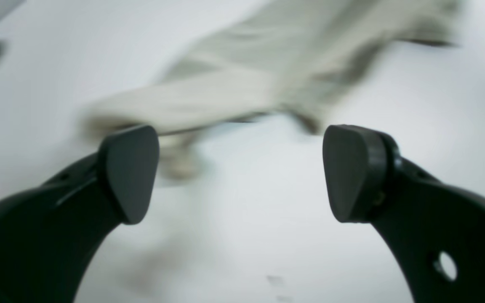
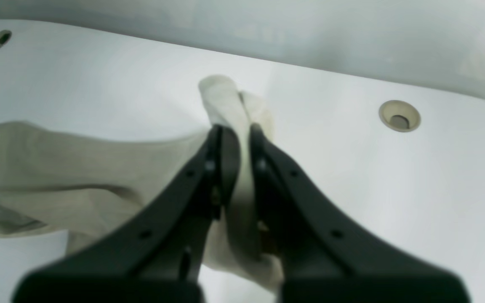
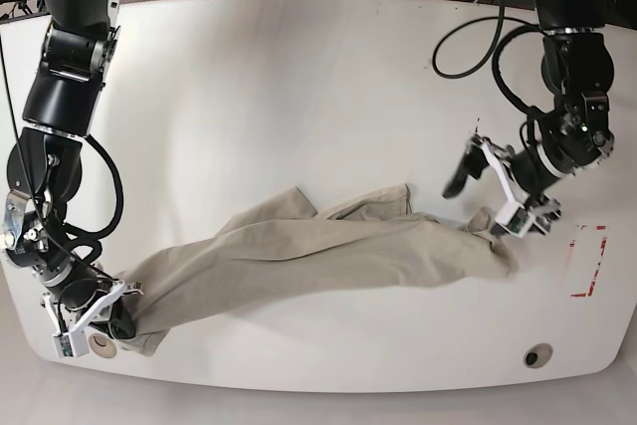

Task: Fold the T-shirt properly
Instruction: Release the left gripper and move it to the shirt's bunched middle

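The beige T-shirt [image 3: 318, 251] lies stretched in a long, wrinkled band across the white table [image 3: 299, 77], from the front left corner towards the right. At that front left corner my right gripper [image 3: 114, 320] is shut on the shirt's end. The right wrist view shows the right gripper [image 2: 235, 131] pinching a bunch of the T-shirt [image 2: 78, 168] between its fingers. Just above the shirt's right end, my left gripper [image 3: 488, 196] is open. In the left wrist view the left gripper [image 1: 240, 172] holds nothing, and the blurred T-shirt [image 1: 246, 84] lies beyond its pads [image 1: 129, 172].
Round cable holes sit in the table near the front right edge [image 3: 537, 355] and beside the right gripper [image 3: 100, 342]. A red outlined mark [image 3: 587, 261] lies at the right edge. Cables [image 3: 468, 37] trail over the far right of the table.
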`<state>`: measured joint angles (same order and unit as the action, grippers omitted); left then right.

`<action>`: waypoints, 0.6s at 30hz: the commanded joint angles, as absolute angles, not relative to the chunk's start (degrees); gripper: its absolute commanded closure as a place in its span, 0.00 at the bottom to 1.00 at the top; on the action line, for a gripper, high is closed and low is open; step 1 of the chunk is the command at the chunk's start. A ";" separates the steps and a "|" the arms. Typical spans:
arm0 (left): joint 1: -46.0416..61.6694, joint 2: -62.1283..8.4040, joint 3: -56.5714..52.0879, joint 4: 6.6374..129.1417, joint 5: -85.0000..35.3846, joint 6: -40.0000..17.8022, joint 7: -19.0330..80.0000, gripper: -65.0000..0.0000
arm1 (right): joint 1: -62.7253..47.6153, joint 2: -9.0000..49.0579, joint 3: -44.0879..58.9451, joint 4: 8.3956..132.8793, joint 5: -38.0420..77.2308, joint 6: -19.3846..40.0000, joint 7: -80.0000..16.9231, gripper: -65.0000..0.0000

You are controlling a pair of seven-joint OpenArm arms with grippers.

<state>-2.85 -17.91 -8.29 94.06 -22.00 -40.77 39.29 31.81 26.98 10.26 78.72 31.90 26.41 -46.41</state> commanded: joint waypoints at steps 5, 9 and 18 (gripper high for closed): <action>1.27 -14.29 -8.22 94.99 -21.58 -40.00 38.46 0.13 | 33.54 28.09 10.77 80.31 32.48 26.15 -44.97 1.00; 1.98 -11.82 -6.81 94.73 -19.74 -40.00 38.46 0.13 | 33.54 28.18 10.95 79.69 32.40 26.15 -45.05 1.00; 1.10 -2.33 -5.23 89.45 -4.62 -40.00 33.27 0.13 | 32.48 28.18 11.03 79.69 32.57 26.15 -44.97 1.00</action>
<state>2.28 -3.46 -5.19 90.67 -5.28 -39.92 35.97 30.68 27.16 10.55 78.70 31.70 25.98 -46.72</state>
